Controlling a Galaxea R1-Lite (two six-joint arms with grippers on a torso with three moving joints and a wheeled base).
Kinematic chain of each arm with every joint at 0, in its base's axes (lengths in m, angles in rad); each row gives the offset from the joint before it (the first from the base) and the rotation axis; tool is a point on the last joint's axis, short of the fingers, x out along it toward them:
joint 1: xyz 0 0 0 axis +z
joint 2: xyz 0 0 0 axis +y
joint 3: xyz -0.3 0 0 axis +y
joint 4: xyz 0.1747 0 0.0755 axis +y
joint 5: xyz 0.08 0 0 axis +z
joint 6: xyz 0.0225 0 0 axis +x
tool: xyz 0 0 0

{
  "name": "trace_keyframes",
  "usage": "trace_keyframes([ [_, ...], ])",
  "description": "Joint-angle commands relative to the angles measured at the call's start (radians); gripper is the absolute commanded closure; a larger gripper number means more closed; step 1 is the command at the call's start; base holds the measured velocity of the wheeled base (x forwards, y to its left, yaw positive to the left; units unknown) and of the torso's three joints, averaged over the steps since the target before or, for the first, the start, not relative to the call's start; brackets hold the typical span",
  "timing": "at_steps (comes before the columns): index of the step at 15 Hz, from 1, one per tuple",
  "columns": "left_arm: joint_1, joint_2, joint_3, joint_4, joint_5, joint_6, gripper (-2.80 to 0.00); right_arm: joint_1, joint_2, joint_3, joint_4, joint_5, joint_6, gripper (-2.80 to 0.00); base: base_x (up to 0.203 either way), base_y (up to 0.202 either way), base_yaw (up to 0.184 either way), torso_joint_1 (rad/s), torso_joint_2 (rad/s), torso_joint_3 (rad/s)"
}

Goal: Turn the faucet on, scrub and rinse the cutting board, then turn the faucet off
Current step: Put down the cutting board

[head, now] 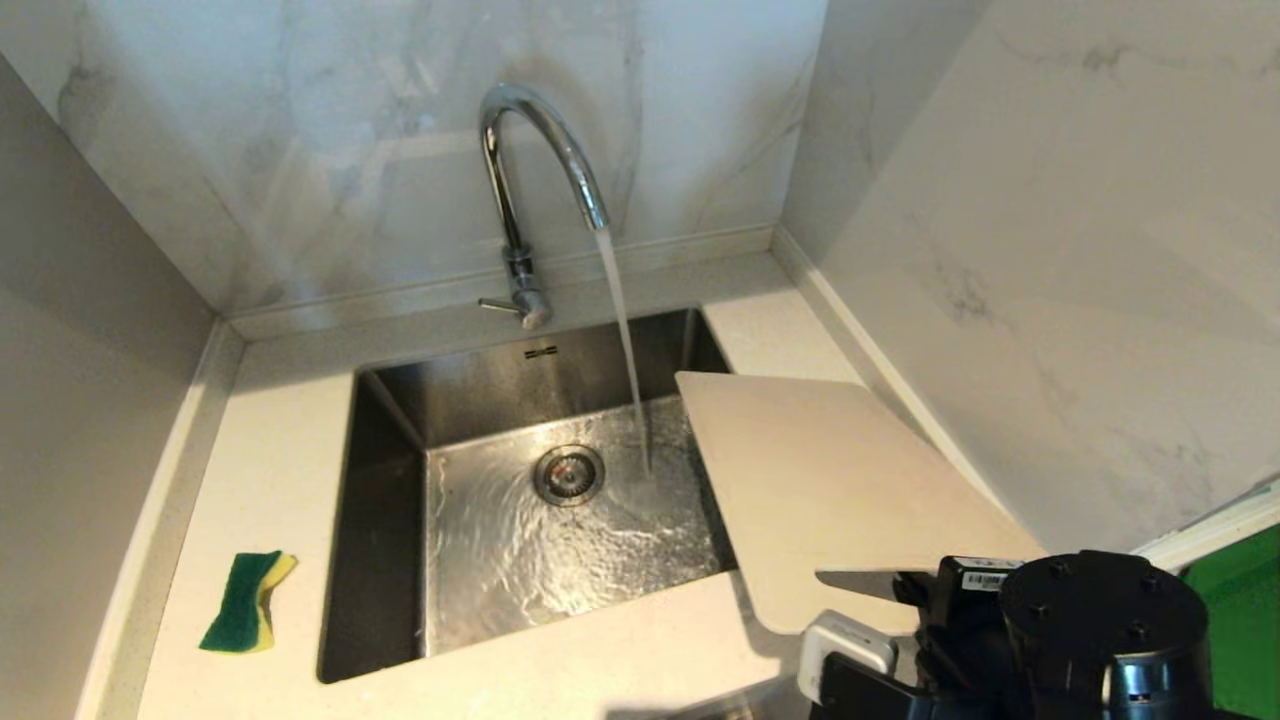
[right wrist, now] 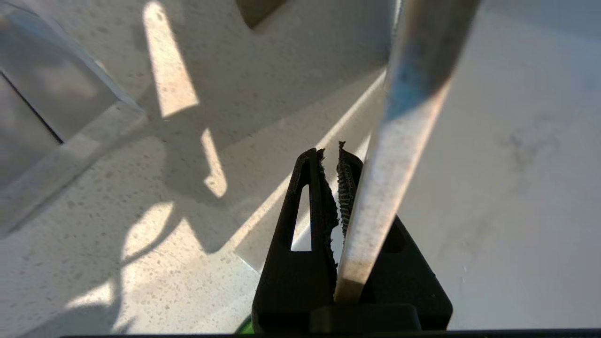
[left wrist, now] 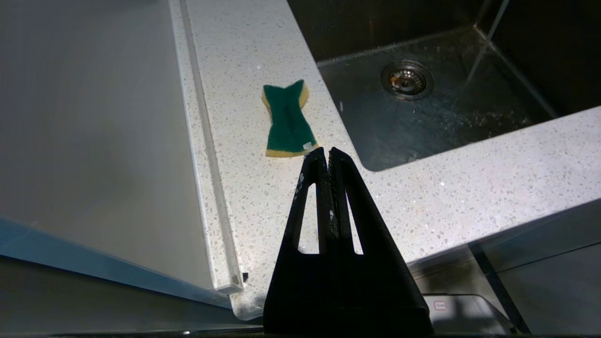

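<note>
Board: I am pinching the large thin cream-white plastic cutting board (head: 820, 480) between my right gripper (right wrist: 339, 155) fingers.
Left gripper (left wrist: 327, 151): fingers pressed together, gripping nothing.
Sink (head: 400, 400): steel basin catching water running from the chrome gooseneck faucet (head: 520, 180).

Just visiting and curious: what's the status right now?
Right hand clamps cream plastic cutting board. Left hand shut, empty. Chrome gooseneck faucet running; board not under the stream.
</note>
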Motion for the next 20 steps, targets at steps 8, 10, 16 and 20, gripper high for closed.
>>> trace_keyframes([
  [8, 0.001, 0.000, 0.000, 0.000, 0.000, 0.000, 0.00, -0.042, 0.035, 0.079, 0.107, 0.082, 0.074, 0.00, 0.000, 0.000, 0.000, 0.000, 0.00, 0.000],
  [10, 0.000, 0.000, 0.000, 0.000, 0.000, 0.000, 0.00, -0.067, 0.065, 0.078, 0.108, 0.152, 0.086, 0.00, 0.000, 0.000, 0.000, 0.000, 0.00, 0.000],
  [16, 0.001, 0.000, 0.000, 0.000, 0.000, 0.000, 0.00, -0.107, 0.204, 0.069, 0.103, 0.345, 0.190, 0.00, 0.000, 0.000, 0.000, 0.000, 0.00, 0.000],
  [20, 0.000, 0.000, 0.000, 0.000, 0.000, 0.000, 0.00, -0.107, 0.220, 0.109, 0.103, 0.445, 0.195, 0.00, 0.000, 0.000, 0.000, 0.000, 0.00, 0.000],
])
